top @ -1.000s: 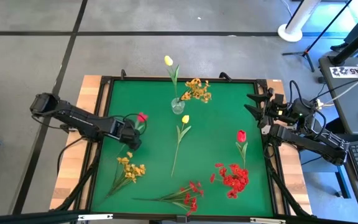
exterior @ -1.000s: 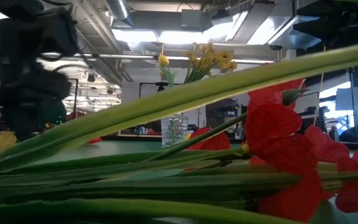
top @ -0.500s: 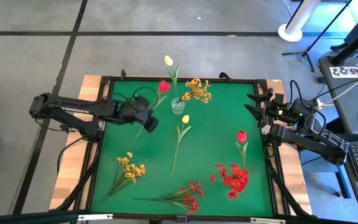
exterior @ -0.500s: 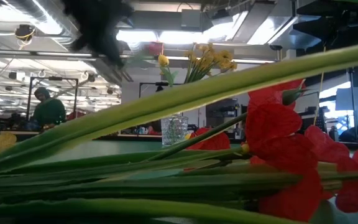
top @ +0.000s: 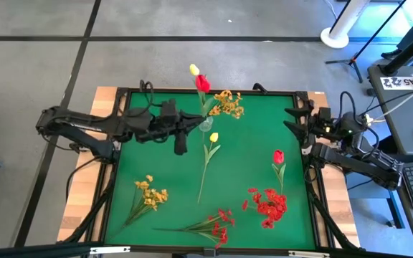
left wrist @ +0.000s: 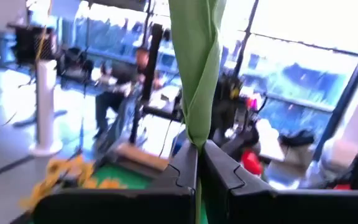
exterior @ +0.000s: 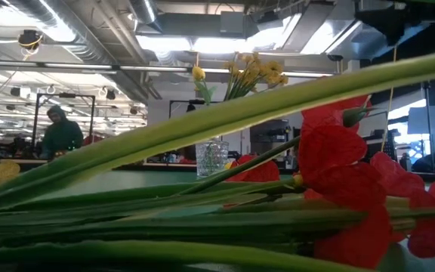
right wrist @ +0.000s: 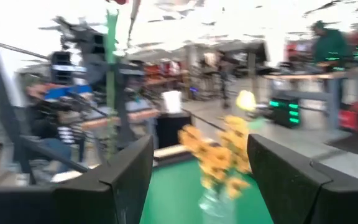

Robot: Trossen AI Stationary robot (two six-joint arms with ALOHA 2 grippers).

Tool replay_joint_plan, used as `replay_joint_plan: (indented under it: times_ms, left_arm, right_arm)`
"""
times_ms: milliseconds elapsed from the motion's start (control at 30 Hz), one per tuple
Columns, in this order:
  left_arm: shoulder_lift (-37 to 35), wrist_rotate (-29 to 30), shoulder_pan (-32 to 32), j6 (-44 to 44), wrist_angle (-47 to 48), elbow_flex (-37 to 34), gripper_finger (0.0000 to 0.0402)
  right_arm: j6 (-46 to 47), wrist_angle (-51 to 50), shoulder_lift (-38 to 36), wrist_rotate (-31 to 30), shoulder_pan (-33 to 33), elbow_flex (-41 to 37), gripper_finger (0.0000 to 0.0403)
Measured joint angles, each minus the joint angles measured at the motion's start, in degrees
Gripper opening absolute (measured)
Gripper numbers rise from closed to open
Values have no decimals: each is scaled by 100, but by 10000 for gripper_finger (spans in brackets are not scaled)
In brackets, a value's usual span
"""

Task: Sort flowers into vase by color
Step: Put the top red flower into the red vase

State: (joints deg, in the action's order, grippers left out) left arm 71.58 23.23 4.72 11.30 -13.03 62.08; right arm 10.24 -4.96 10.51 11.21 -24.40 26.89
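The left gripper (top: pixel 193 117) hangs over the counter (top: pixel 253 161) near its far edge, fingers clamped on the stem of a red tulip (top: pixel 203 82) whose bloom is held high above the glass vase (top: pixel 206 123). That vase already carries a yellow tulip (top: pixel 193 69) and a yellow spray (top: pixel 227 104). Another yellow tulip (top: pixel 213 137) lies mid-counter, a second red tulip (top: pixel 278 156) toward the right edge, a red spray (top: pixel 267 204) near the right front corner, another red spray (top: pixel 219 224) at the front edge, and a yellow spray (top: pixel 150 192) near the left edge. The right gripper (top: pixel 293 123) waits at the right edge, fingers apart.
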Motion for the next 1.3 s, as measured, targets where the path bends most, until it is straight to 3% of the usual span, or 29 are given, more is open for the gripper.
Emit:
replay_joint_plan:
  times_ms: [267, 567, 767, 1300]
  left_arm:
    - [749, -1178, -639, 399, -1249, 0, 0]
    - [1118, -1864, -1085, 769, -2101, -1, 0]
    - [1323, -1996, -1124, 764, -2642, -2, 0]
    - [1929, -2002, -1153, 644, -3338, 53, 0]
  right_arm:
    - [42, 211, 1008, 518, 1, 555, 259]
    - [3, 227, 2166, 1049, 3, 1292, 259]
    - [-64, 305, 2839, 1050, 4, 1659, 259]
    - [199, 1694, 4165, 1394, 6, 1675, 259]
